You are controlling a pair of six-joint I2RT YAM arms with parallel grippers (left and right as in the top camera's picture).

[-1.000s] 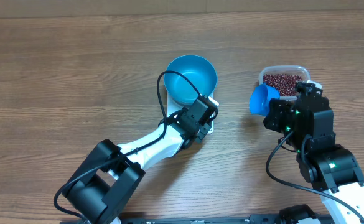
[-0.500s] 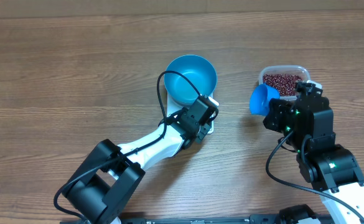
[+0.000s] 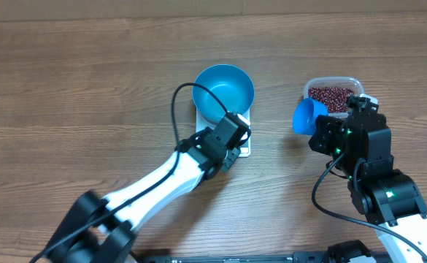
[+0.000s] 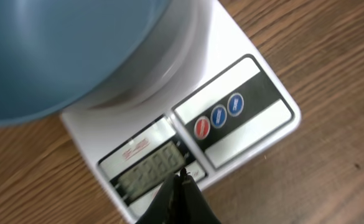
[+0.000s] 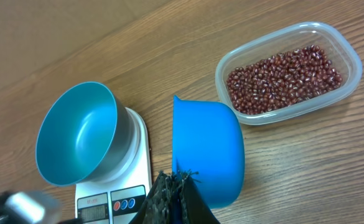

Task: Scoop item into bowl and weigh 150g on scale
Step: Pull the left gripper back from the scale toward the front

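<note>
The left arm (image 3: 166, 174) reaches diagonally across the desk (image 3: 67, 73) from the near-left corner, its wrist tipped down over the front of the white kitchen scale (image 4: 247, 118). The left fingers (image 4: 177, 198) are pressed together, their tip right at the display (touching or not, I cannot tell). The blue bowl (image 3: 224, 93) sits on the scale. The right arm (image 3: 377, 183) stands folded at the near right. The right fingers (image 5: 169, 198) are clamped on the blue scoop (image 5: 206, 149), which is tipped on its side just beside the clear tub (image 5: 351, 59) holding the red-brown beans (image 5: 284, 71).
</note>
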